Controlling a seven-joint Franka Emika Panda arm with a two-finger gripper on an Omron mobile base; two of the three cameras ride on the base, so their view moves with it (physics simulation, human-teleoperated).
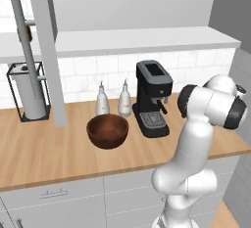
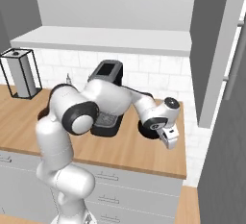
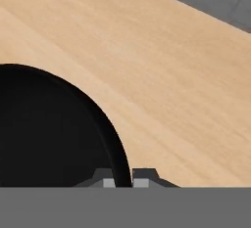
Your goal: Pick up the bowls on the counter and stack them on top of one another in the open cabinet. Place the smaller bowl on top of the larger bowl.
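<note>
Gripper [image 3: 122,183] clamped on rim of round black bowl [image 3: 49,129], sitting on light wood-grain counter [image 3: 171,75] right of black coffee machine [image 2: 108,74]. Lift straight, slowly; thin rim pinch may slip. Reddish-brown wooden bowl [image 1: 108,130] sits left of machine.

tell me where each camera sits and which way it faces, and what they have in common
Left base view: behind the arm on its left, looking forward and down at the counter, wooden bowl and coffee machine; the arm's white links rise at lower right.
Right base view: behind on the right, same counter and coffee machine; the arm reaches right to a black bowl.
Hand view: on the hand, looking down at the counter; the gripper is shut on the black bowl's rim.
Shared: counter in all; coffee machine in both base views.
</note>
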